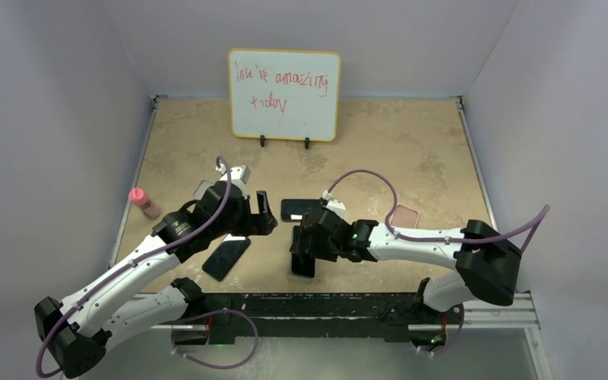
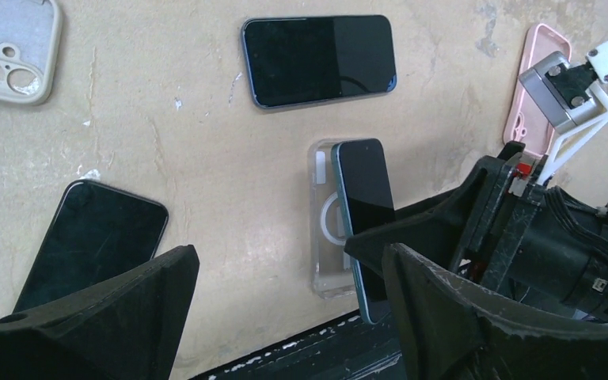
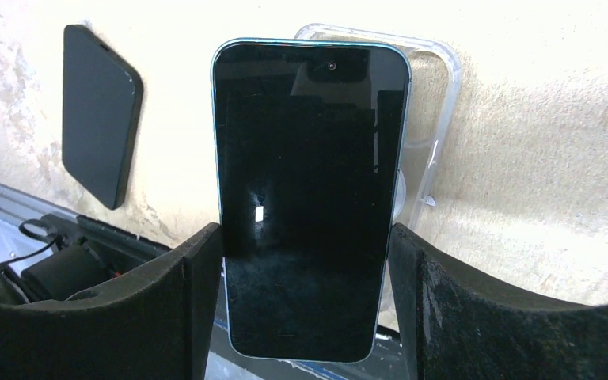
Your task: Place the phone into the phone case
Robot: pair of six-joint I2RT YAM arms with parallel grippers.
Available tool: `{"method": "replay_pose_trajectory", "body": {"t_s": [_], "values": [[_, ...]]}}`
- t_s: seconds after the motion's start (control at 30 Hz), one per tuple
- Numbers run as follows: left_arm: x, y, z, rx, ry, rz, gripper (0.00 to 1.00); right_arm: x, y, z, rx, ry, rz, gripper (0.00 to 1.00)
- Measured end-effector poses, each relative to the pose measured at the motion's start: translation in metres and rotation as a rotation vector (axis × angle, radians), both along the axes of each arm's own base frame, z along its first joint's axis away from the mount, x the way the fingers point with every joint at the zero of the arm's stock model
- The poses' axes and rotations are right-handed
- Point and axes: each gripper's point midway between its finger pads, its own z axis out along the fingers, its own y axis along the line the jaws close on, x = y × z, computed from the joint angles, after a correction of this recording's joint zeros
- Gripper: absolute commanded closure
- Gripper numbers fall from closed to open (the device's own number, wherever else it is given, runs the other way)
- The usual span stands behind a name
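My right gripper [image 1: 302, 247] is shut on a blue-edged phone with a dark screen [image 3: 309, 182], its fingers [image 3: 198, 277] pressed on the long sides. The phone [image 2: 364, 198] is tilted on its edge over a clear phone case [image 2: 326, 229] with a white ring, which lies flat near the table's front edge. In the right wrist view the case [image 3: 431, 103] shows behind and to the right of the phone. My left gripper [image 1: 262, 214] is open and empty, left of the phone and above the table [image 2: 289, 269].
A black phone [image 1: 226, 257] lies at the front left and another dark phone [image 1: 301, 208] behind the grippers. A beige case [image 1: 206, 188], a pink case [image 1: 404, 215], a pink bottle [image 1: 144, 201] and a whiteboard [image 1: 284, 95] stand around.
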Motion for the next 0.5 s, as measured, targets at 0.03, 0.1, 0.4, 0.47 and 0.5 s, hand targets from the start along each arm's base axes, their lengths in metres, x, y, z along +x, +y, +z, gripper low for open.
{"method": "replay_pose_trajectory", "body": {"t_s": [0.03,0.1,0.4,0.47,0.5], "values": [[-0.001,0.001,-0.001,0.004,0.004,0.000,0.11,0.000,0.001,-0.002,-0.005,0.000,-0.002,0.51],[-0.002,0.003,-0.002,0.011,0.010,0.002,0.11,-0.001,0.004,-0.008,-0.014,0.007,-0.005,0.49],[-0.003,0.006,-0.007,0.027,0.016,0.011,0.12,-0.002,0.008,-0.032,-0.062,0.035,-0.036,0.45],[-0.002,0.007,-0.007,0.030,0.013,0.015,0.13,-0.002,0.009,-0.031,-0.059,0.029,-0.046,0.43],[-0.002,0.007,-0.007,0.032,0.012,0.016,0.13,-0.001,0.009,-0.031,-0.059,0.026,-0.051,0.42]]}}
